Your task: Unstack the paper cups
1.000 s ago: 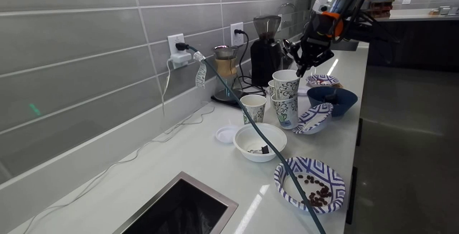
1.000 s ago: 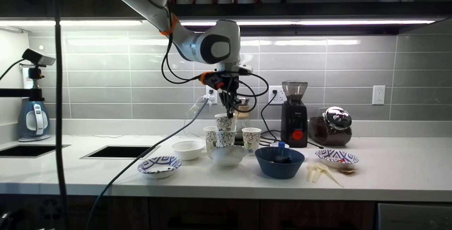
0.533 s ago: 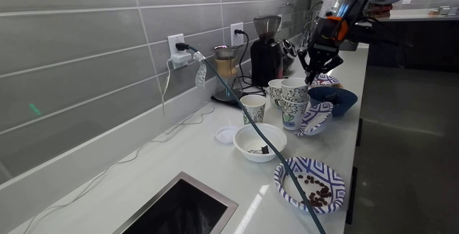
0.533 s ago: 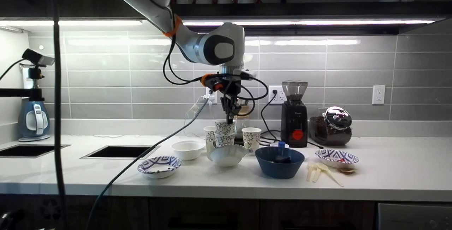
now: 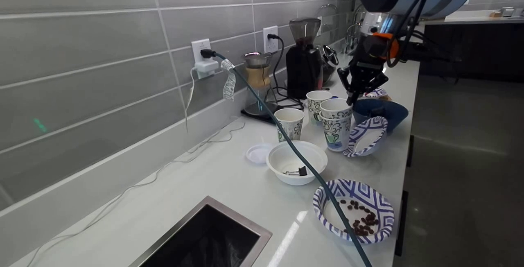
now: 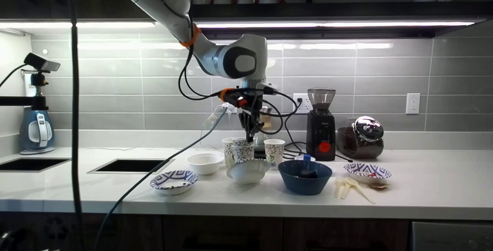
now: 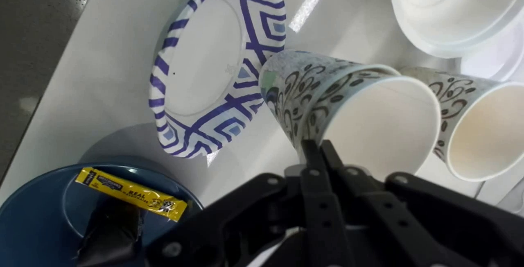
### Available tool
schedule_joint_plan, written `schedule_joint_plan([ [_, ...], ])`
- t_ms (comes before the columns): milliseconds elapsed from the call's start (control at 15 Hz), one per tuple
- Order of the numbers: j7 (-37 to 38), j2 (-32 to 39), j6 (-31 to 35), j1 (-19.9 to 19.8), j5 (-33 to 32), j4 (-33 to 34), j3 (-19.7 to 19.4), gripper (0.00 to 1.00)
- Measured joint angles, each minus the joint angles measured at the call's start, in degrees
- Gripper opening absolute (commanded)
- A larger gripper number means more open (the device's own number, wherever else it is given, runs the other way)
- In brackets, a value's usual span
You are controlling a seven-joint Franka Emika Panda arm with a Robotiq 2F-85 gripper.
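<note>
While my hand (image 7: 319, 146) is pinching the rim of the upper paper cup (image 7: 380, 123), that cup is sitting nested in the lower paper cup (image 7: 286, 80), which is standing on the white bench (image 5: 176, 193). I'm seeing the two fingertips (image 7: 311, 153) nearly together, one inside the upper cup and one outside, with only its wall running between them. Just beside the lower cup, a purple-and-white patterned paper bowl (image 7: 204, 62) is resting at a tilt; whether they are touching, my views aren't showing. A little beyond, the dark blue bowl (image 7: 28, 209) is holding a yellow mayonnaise packet (image 7: 131, 195) and a black item (image 7: 108, 236) I'm not making out.

In an exterior view, a left paper cup (image 6: 227, 151) and a right paper cup (image 6: 274, 153), both upright, are flanking that pair, the left one partly hidden. Near them the round white bowl (image 5: 297, 180) is holding a small clip (image 5: 302, 171), and a flat white lid (image 5: 257, 154) is lying just beside it. Farther off, a second patterned bowl (image 5: 378, 201) is holding coffee beans (image 5: 364, 224). Toward the bench's other end, pale plastic utensils (image 6: 348, 187) are lying beside a third patterned bowl (image 6: 368, 169). Back by the tiled wall (image 6: 385, 87), a black coffee grinder (image 6: 321, 131) is standing beside a glass jar (image 6: 356, 149) with a shiny lid.
</note>
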Motion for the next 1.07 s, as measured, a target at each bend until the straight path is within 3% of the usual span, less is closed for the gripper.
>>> schedule_joint_plan([
  [667,-14.0,0.3,2.1,-2.9,10.0,-0.1,3.1,0.01],
  [1067,-9.6,-0.2,2.0,-3.1,6.7,0.0,2.0,0.01],
])
